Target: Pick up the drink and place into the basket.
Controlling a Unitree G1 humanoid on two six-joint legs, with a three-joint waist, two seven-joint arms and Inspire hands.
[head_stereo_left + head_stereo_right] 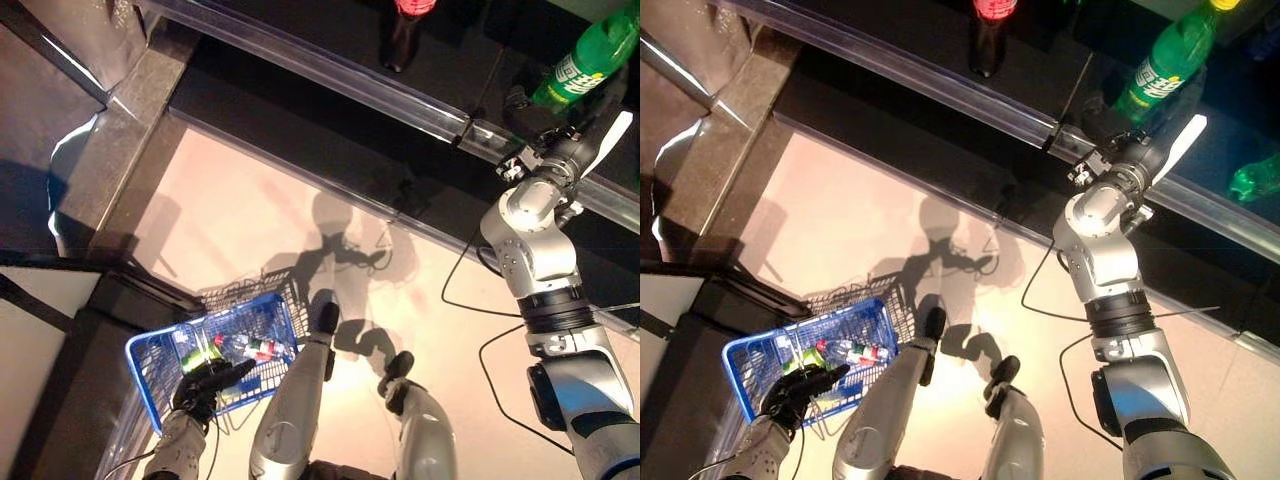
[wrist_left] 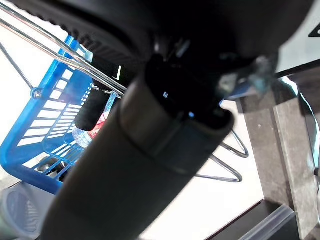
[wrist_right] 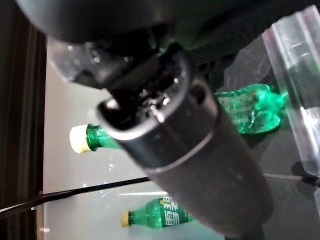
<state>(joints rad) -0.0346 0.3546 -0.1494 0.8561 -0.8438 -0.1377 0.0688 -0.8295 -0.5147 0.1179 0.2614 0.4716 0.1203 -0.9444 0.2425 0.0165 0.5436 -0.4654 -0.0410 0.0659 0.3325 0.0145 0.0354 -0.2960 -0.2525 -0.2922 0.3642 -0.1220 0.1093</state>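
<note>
The right hand (image 1: 1118, 150) is up at the dark shelf (image 1: 890, 45) with its fingers open near the green drink bottle (image 1: 1165, 60), while the left hand (image 1: 205, 385) is curled on the handle of the blue basket (image 1: 150, 355), which has bottles (image 1: 250, 348) inside.
</note>
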